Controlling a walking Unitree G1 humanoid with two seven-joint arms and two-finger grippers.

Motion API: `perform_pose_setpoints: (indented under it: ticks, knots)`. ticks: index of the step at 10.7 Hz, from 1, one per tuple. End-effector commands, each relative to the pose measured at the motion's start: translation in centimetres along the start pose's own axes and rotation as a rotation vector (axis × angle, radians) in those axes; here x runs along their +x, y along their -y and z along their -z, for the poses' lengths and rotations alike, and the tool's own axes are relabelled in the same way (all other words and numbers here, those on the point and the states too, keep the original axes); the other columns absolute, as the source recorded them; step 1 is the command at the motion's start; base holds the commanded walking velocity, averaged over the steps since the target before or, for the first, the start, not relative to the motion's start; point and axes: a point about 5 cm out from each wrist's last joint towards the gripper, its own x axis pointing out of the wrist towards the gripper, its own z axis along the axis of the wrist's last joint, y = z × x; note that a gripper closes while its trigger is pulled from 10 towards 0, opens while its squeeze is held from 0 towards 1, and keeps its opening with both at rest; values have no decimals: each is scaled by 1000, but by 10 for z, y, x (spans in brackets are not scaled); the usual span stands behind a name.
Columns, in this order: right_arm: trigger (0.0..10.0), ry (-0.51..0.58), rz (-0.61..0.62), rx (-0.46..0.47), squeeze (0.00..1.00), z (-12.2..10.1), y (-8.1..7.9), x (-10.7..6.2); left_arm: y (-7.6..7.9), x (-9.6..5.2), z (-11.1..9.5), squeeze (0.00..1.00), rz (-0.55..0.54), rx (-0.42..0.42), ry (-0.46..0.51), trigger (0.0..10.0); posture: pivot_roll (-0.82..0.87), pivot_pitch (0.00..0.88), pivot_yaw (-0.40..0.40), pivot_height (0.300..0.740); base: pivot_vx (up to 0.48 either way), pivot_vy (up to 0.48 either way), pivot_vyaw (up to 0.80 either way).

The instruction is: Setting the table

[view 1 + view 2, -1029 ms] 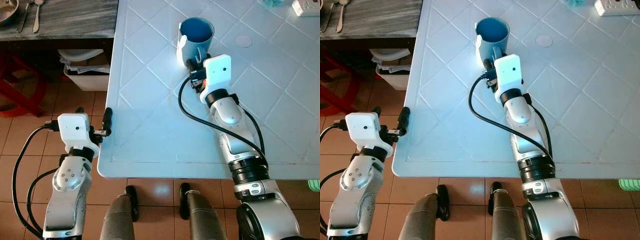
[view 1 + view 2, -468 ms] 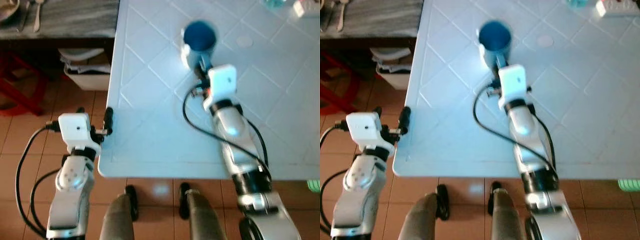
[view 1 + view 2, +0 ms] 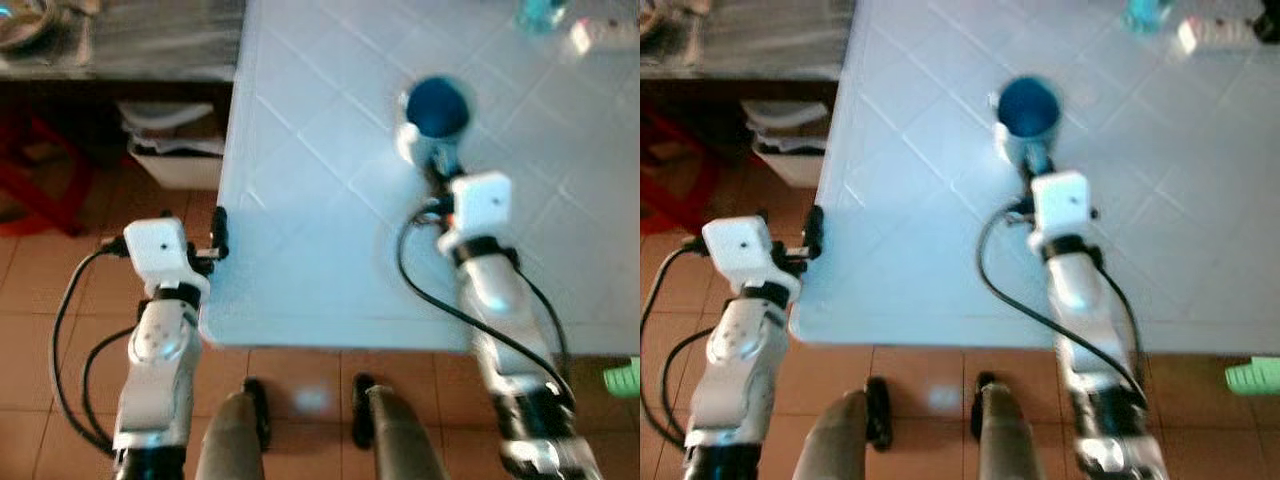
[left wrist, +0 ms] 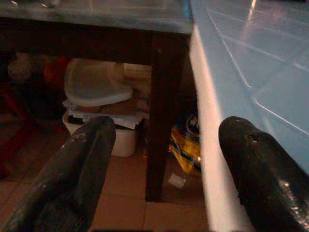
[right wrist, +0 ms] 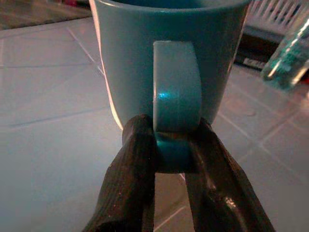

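A blue mug (image 3: 436, 110) is held upright above the pale blue table (image 3: 320, 220), seen from above with its handle toward me. My right gripper (image 5: 170, 159) is shut on the lower part of the mug handle (image 5: 176, 101), both black fingers (image 5: 137, 164) pinching it. In the eye views that gripper (image 3: 1032, 172) sits just in front of the mug. My left gripper (image 4: 161, 159) is open, held off the table's left edge, with one fingertip over the floor side and the other by the table rim; in the eye view it (image 3: 218, 233) is partway up that edge.
A dark side table (image 3: 130, 50) with a metal bowl and cutlery stands at the far left, a white bin (image 3: 175, 150) under it. A white power strip (image 3: 1220, 32) and a clear bottle (image 3: 1143, 12) lie at the table's far right. A green object (image 3: 622, 378) is on the floor.
The whole picture has shifted and blurred, so the camera moved. The right arm has drawn the held mug back toward me and a little to the right. The left arm keeps its place.
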Motion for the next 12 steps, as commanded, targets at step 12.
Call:
perform_pose_setpoints:
  ticks: [12]
  knots:
    - [10000,-47,-38,137,0,15,-11,-9,-29,2,5,0,-60,129,36,10000,-2,98,5,740,124,393,0]
